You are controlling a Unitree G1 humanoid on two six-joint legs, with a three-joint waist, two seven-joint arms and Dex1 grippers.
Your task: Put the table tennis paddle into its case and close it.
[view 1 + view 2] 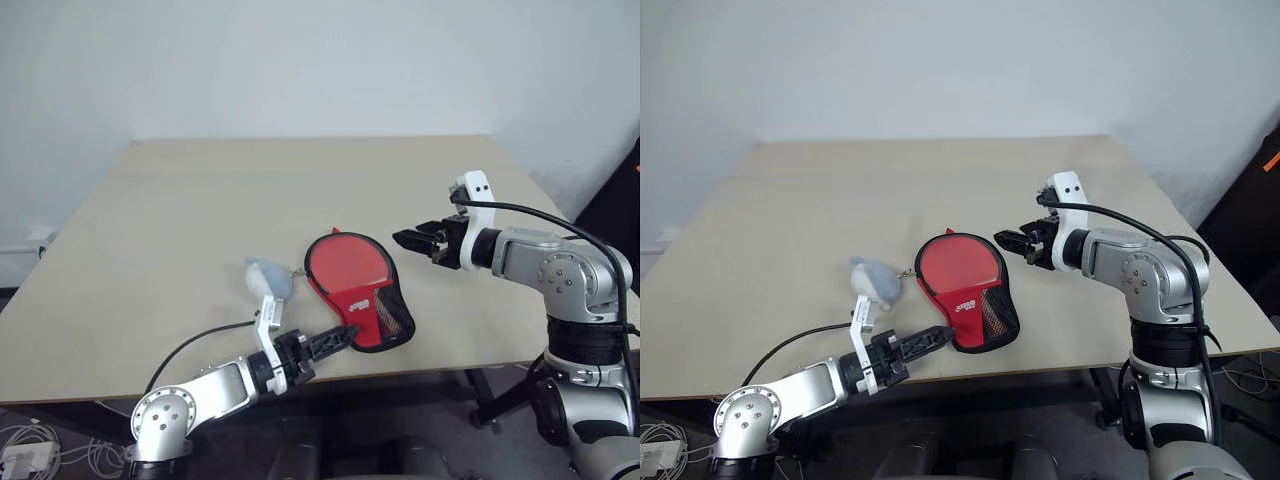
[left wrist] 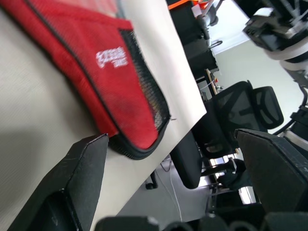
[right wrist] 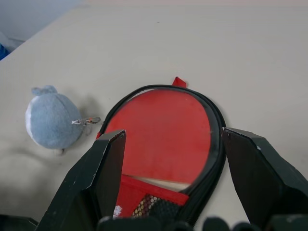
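The case lies flat on the table near its front edge, red front with black mesh and a white logo, black zip edging around it. Its round end lies open, and the paddle's red face shows inside the zip edge. The handle is hidden under the red front. My left gripper is open, low at the table's front edge, pointing at the case's narrow end with nothing between its fingers. My right gripper hovers open just right of the case's round end, empty.
A small bluish-grey round thing with a metal clasp lies just left of the case. The beige table stretches bare behind them. A black office chair stands beyond the table's front edge.
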